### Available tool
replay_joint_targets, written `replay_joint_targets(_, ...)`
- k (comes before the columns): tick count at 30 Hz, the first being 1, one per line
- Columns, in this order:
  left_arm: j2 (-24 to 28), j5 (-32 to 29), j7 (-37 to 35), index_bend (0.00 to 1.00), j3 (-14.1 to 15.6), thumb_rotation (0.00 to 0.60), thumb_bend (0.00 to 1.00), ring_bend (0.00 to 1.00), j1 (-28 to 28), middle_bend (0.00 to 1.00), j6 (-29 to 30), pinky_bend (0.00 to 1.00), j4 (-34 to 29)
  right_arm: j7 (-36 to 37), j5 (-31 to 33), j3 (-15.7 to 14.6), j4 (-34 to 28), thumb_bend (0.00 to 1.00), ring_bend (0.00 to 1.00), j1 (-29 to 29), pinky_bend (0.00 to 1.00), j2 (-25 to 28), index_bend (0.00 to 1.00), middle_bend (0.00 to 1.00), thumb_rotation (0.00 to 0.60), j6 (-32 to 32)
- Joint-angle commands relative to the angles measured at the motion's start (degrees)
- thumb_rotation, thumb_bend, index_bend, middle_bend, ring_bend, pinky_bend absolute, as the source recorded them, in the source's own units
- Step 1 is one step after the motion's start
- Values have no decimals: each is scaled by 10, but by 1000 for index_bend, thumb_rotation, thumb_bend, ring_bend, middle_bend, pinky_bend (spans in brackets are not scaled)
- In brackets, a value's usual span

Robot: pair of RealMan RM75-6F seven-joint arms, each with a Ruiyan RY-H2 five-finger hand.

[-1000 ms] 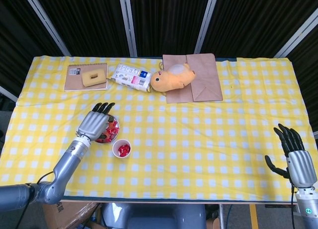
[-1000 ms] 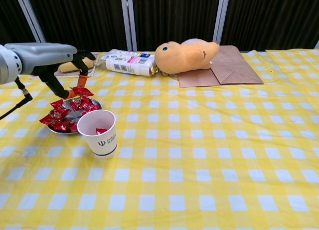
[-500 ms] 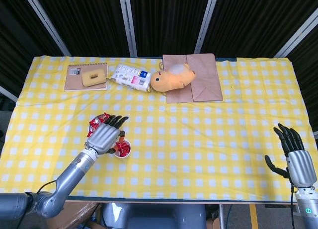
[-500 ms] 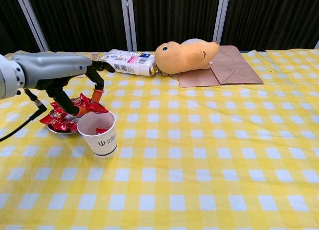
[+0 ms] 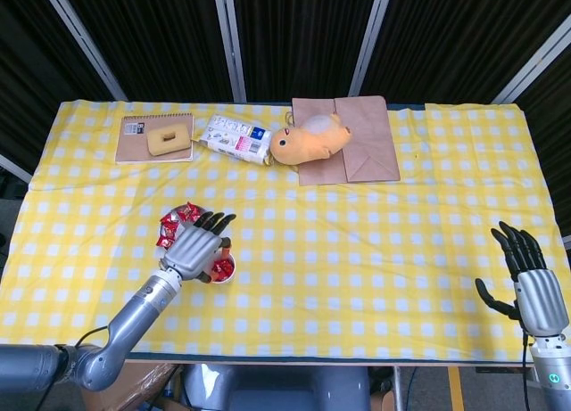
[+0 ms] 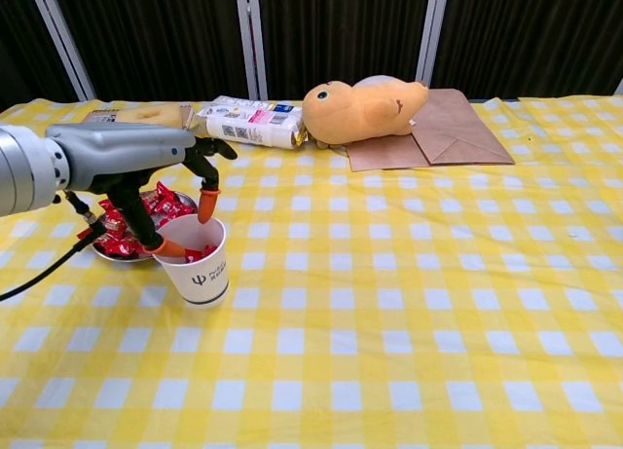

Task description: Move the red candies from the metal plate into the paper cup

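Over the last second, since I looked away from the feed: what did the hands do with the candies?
The left hand carried a red candy from above the metal plate rightward and down to the paper cup. Its fingers are now spread at the rim, and the candy is no longer pinched, apparently let go into the cup. The right hand, the cup and the plate stayed put.

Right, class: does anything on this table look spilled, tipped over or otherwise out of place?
Nothing is spilled. The paper cup stands upright, and the red candies stay on the metal plate or in the cup. Only the plush toy and the packet lie on their sides.
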Motion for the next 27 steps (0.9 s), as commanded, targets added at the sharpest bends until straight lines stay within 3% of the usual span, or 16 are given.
replay_joint_targets(1, 8, 3, -7, 465, -7, 600, 236, 0, 3, 0, 8, 0, -2, 0, 0, 0, 0, 423, 0, 0, 0, 0, 0, 0, 600, 0)
replay_joint_targets(8, 39, -11, -22, 460, -25, 600, 236, 0, 13, 0, 31, 0, 4, -2, 0, -1, -1, 423, 0, 0, 0, 0, 0, 0, 600, -1)
replay_joint_targets(15, 46, -59, -2, 431, -16, 600, 210, 0, 18, 0, 31, 0, 48, -4, -2, -2, -1, 424, 0, 1, 0, -1, 0, 0, 600, -1)
replay_joint_targets(27, -30, -127, 30, 420, -26, 600, 209, 0, -4, 0, 15, 0, 169, -2, -2, -2, -1, 424, 0, 2, 0, -1, 0, 0, 600, -2)
